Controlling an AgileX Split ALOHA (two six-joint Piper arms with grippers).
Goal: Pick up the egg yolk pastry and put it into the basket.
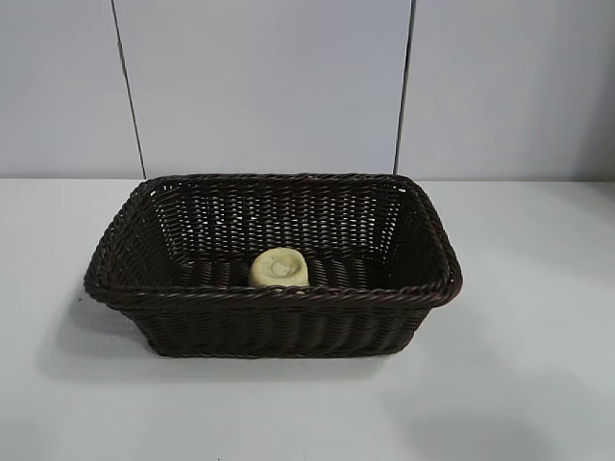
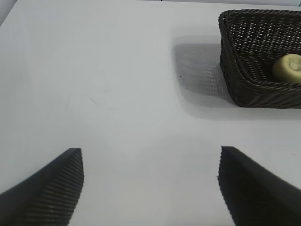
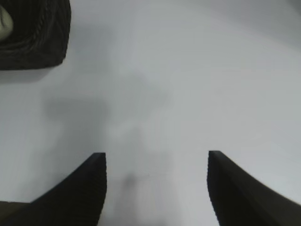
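The egg yolk pastry (image 1: 279,268) sits inside the basket (image 1: 154,288), by its near wall, so delivery looks done; the left hand (image 2: 150,188) and right hand (image 3: 156,188) hang wide and empty over bare surface (image 2: 117,94), apart from the basket.

Left gripper (image 2: 150,188): two black wedge-shaped fingers (image 2: 51,193), inner faces finely ribbed, tapering to blunt tips; right gripper (image 3: 156,188): two matching black fingers (image 3: 75,197), curved outer edges, no cables or markings visible.
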